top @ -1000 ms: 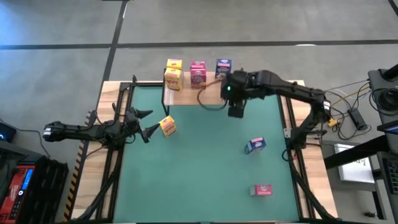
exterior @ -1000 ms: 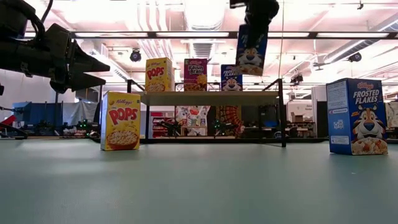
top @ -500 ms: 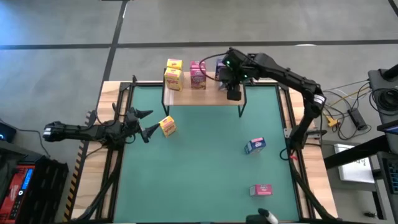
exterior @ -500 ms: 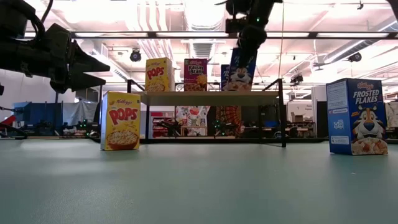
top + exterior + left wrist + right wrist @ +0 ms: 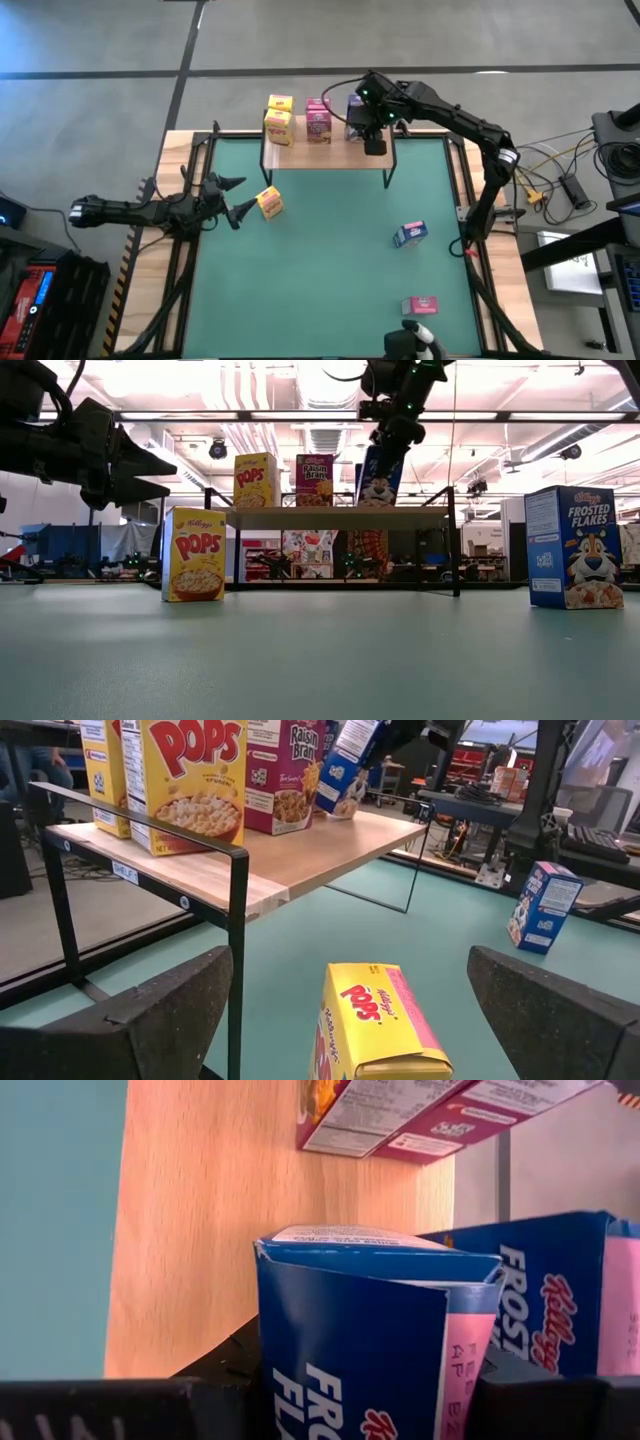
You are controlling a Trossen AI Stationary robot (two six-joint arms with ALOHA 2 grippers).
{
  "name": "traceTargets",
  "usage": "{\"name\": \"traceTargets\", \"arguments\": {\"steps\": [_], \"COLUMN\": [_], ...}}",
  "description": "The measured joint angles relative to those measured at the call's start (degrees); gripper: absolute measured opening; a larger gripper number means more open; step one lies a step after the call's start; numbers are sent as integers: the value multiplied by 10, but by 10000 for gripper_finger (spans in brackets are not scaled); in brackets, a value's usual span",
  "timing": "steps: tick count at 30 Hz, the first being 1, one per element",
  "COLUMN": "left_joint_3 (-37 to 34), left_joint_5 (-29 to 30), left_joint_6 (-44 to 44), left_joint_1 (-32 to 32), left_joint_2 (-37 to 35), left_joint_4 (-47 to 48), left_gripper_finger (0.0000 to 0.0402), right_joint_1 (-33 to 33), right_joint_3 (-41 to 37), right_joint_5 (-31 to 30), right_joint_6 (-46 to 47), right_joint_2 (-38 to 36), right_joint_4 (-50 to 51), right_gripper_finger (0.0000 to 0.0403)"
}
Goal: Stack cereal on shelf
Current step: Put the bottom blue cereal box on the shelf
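The shelf (image 5: 325,155) stands at the mat's far edge with two yellow cereal boxes (image 5: 278,118), two pink ones (image 5: 318,120) and a blue one (image 5: 357,104) upright on it. My right gripper (image 5: 395,432) is above the shelf's right part, shut on another blue cereal box (image 5: 378,478). My left gripper (image 5: 238,198) waits open at the mat's left. A yellow box (image 5: 375,1020) stands upright on the mat just beyond its fingers, which do not touch it. My right gripper pinches the blue box's upper end (image 5: 387,452) between its two fingers, which slant down from above. The box (image 5: 350,1350) hangs tilted below them. Its lower end (image 5: 372,500) is at the shelf board's top; whether it touches the board I cannot tell.
A blue box (image 5: 410,234) stands on the green mat's right part. A pink box (image 5: 420,305) lies nearer the front edge. The shelf's thin black legs (image 5: 235,970) stand on the mat. Cables (image 5: 560,170) lie beyond the table's right edge.
My right gripper has carried the blue box toward the table's far edge and down, from above the mat in front of the shelf to above the shelf's right part, rolling as it went. The box now sits low and tilted at the board.
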State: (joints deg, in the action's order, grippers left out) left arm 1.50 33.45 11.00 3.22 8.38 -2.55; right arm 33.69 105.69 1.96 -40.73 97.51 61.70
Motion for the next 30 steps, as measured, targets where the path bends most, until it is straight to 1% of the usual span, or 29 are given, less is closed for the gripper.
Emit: {"name": "traceTargets", "arguments": {"steps": [7, 30], "left_joint_3": [0, 0], "left_joint_5": [0, 0], "left_joint_6": [0, 0], "left_joint_1": [0, 0], "left_joint_2": [0, 0], "left_joint_4": [0, 0], "left_gripper_finger": [387, 387], "right_joint_1": [0, 0], "right_joint_3": [0, 0], "right_joint_5": [0, -5], "right_joint_6": [-18, -3], "right_joint_2": [1, 1], "right_joint_4": [-8, -7], "right_gripper_finger": [151, 151]}}
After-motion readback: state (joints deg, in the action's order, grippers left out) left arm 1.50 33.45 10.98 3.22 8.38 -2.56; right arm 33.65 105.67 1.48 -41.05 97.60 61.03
